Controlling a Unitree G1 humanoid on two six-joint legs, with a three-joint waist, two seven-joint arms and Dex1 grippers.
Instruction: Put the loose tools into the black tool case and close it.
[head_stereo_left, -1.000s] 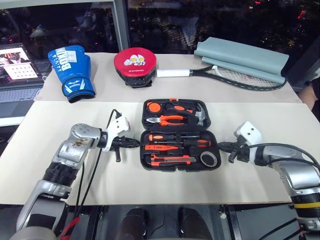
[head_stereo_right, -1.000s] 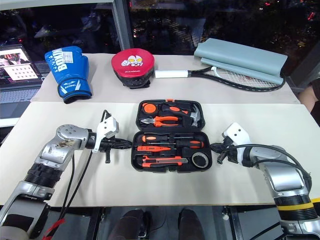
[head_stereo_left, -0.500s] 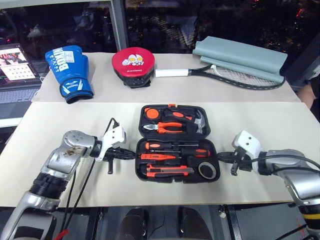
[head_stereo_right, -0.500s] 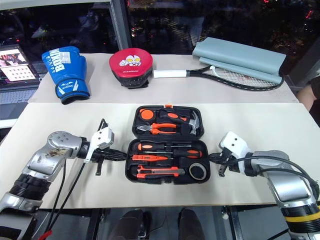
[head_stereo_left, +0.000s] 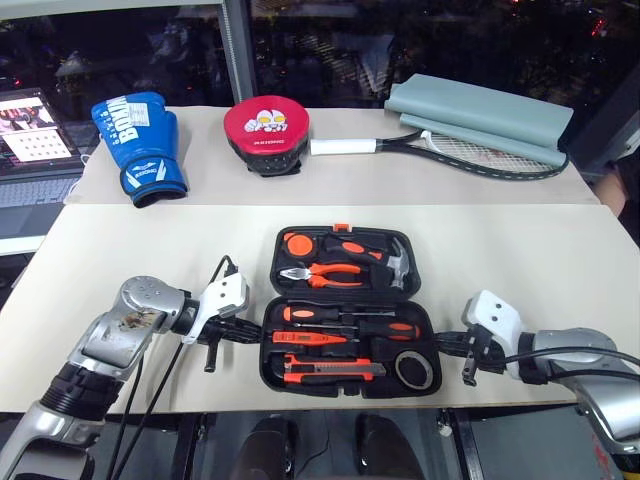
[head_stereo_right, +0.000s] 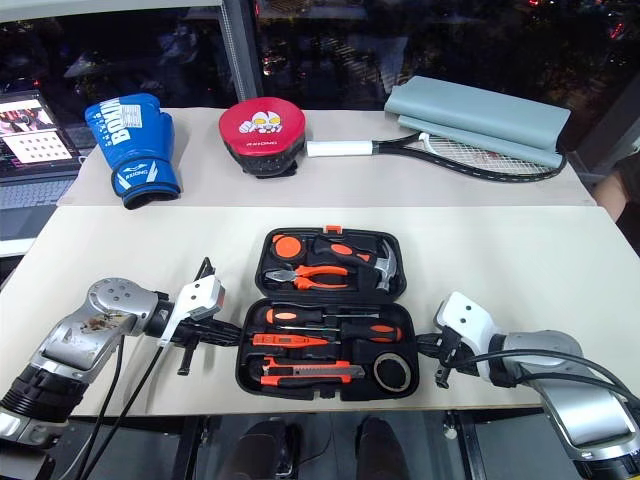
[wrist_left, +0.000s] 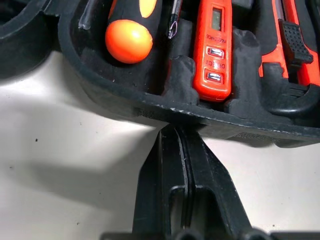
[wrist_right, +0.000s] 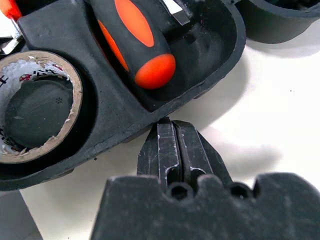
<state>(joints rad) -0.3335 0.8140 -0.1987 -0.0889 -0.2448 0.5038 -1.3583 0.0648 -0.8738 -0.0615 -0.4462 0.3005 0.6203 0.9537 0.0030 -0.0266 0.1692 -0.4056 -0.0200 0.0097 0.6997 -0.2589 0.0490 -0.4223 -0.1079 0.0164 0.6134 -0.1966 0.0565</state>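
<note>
At lower centre of the bench (head_stereo_left: 120, 250), the tool case (head_stereo_left: 345, 320) lies open, tools seated. Left pincer (head_stereo_left: 250, 328) and right pincer (head_stereo_left: 448, 343) flank it, both pinched shut, empty. Next: folding the lid (head_stereo_left: 345, 258) closed.

boxing glove (head_stereo_left: 137, 140), punch pad (head_stereo_left: 266, 130), racket (head_stereo_left: 470, 152), laptop (head_stereo_left: 35, 140).

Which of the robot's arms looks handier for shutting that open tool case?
Neither clearly. Left gripper and right gripper sit shut at opposite ends of the tool case, its lid lying open beyond them. Probably both together.
</note>
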